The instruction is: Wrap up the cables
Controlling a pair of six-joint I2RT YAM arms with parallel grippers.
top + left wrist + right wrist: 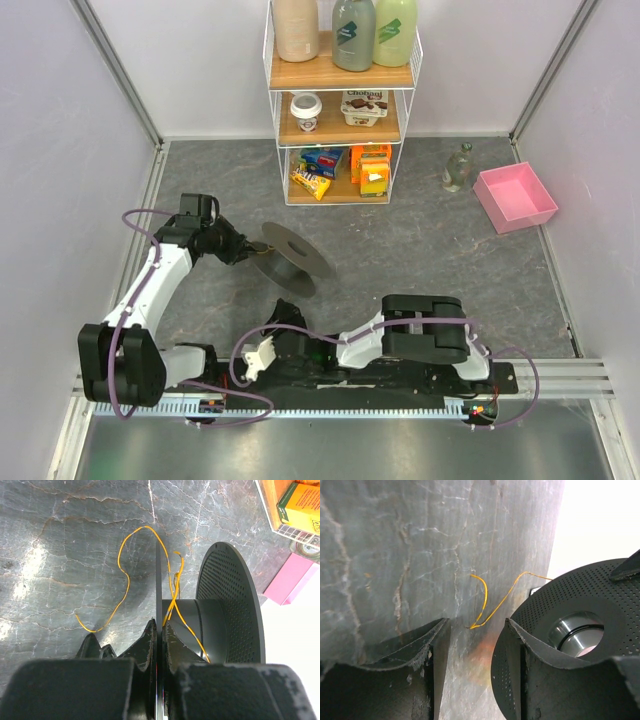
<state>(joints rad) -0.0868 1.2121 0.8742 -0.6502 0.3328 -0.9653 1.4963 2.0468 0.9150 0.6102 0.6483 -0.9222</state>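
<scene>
Marbled tabletop (60, 540) bears wire (145, 527), partly hidden behind spool (230, 605) gripped by left hand (159, 630)

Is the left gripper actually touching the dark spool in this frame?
Touching. The left wrist view shows the left gripper clamped on the spool, its thin near flange pinched edge-on with no gap.

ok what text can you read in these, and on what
"Chobani": on the yogurt tub, middle shelf, slightly blurred.
Bottles, small cup, snack boxes: print too small to read.
Wrist views: no readable text.
</scene>
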